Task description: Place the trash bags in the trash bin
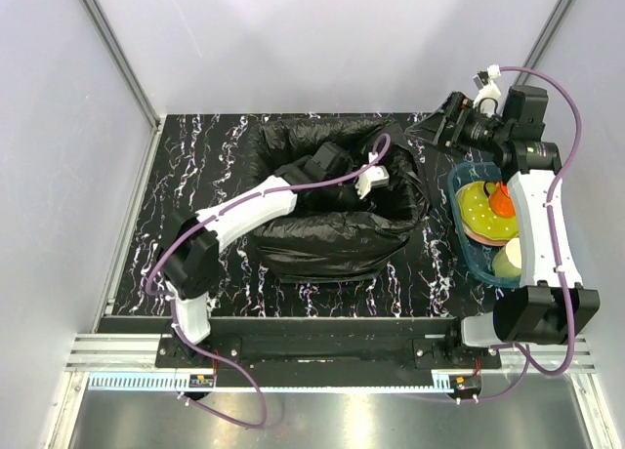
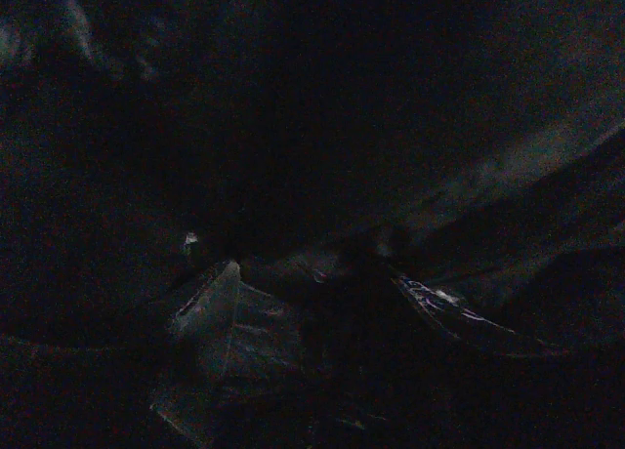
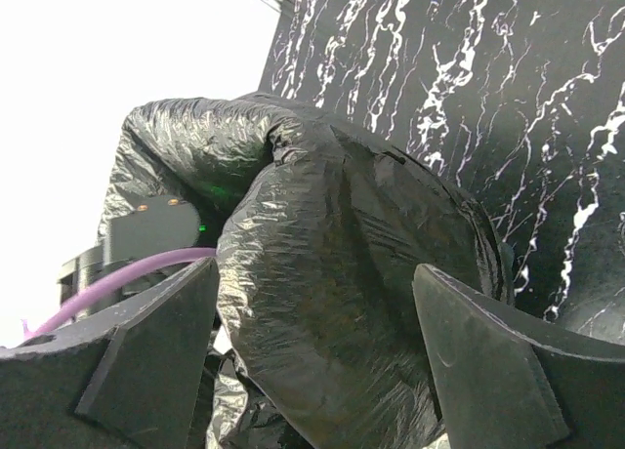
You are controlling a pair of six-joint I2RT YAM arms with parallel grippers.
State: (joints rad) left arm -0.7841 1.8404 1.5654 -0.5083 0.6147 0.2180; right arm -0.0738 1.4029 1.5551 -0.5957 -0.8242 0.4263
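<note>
The bag (image 1: 332,229) sits mid-table, draped open. It looks light, limp and slippery, so I'd pinch a bunched rim fold. My left gripper (image 1: 369,183) is buried inside, state unclear; right gripper (image 3: 316,264), at two o'clock, is spread.

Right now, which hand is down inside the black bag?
The left hand, sunk into the trash bag; the right hand hovers open outside it.

Trash bags (image 1: 322,239): thin, glossy, wrinkled black plastic film; table (image 1: 195,166): smooth, polished black marble-look top, white veins.
</note>
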